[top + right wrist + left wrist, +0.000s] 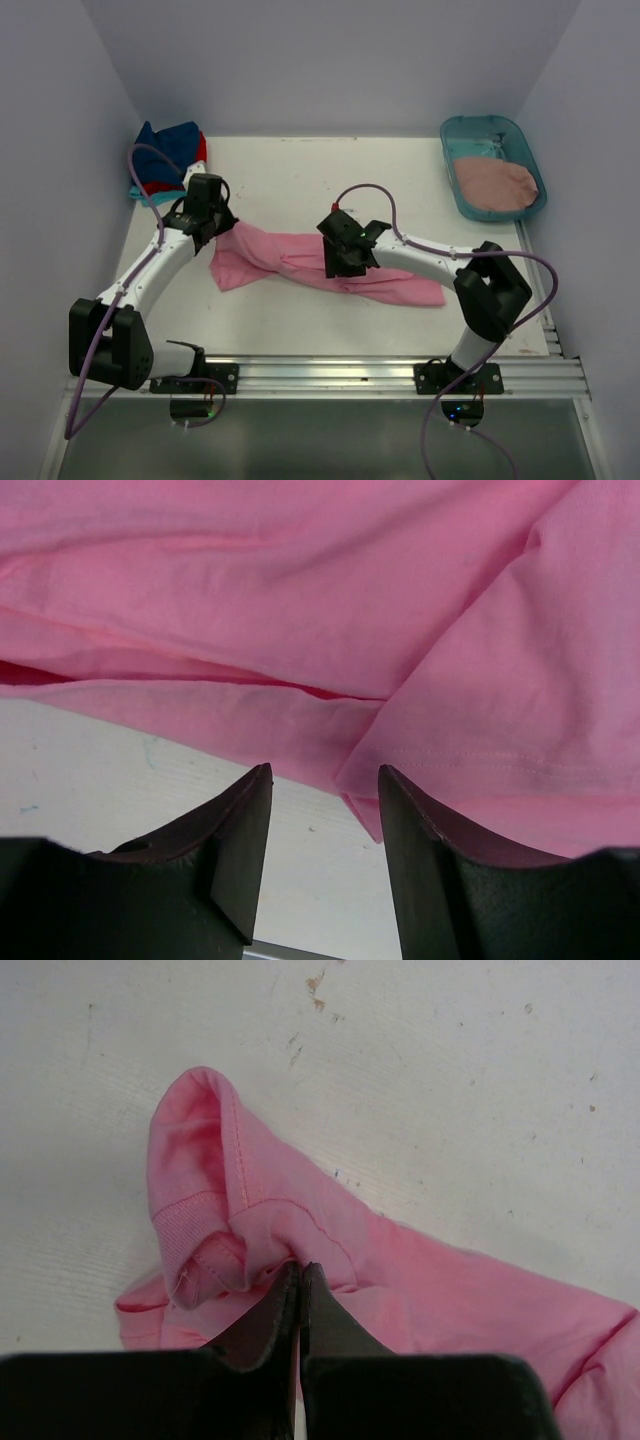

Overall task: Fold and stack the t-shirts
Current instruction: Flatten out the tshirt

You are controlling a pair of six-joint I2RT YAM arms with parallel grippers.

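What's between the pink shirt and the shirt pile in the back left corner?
The top view shows only the left gripper there, shut on an end of the pink shirt, above bare white table.

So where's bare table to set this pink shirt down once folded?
Bare table lies along the far edge, between the shirt pile and the teal tub, and in the near strip between the pink shirt and the rail. The middle is crowded by that shirt.

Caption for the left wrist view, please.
Left gripper clamped on a bunched fold of the bright pink t-shirt, white table behind.
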